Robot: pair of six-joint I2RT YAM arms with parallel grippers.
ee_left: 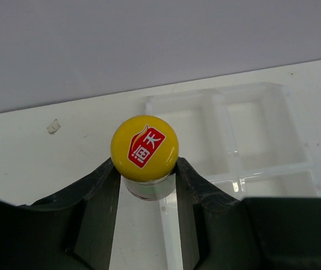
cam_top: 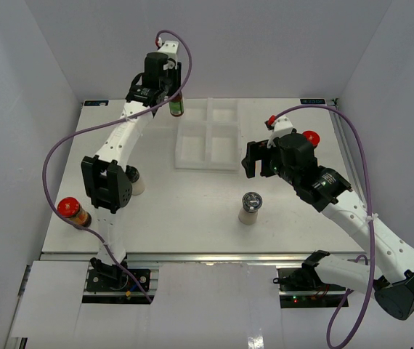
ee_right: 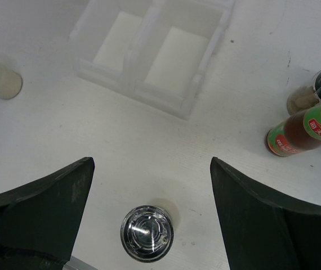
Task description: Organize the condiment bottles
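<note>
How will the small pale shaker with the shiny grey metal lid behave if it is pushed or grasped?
The pale shaker stands upright, taller than wide, so a push near its top would probably tip it, and its round body might then roll. Its shiny lid looks smooth, perhaps slippery; gripping the body seems safer. Being small, it is likely light.

A shaker [cam_top: 250, 206] stands before the tray [cam_top: 192, 149], a jar [cam_top: 72, 211] far left.
</note>
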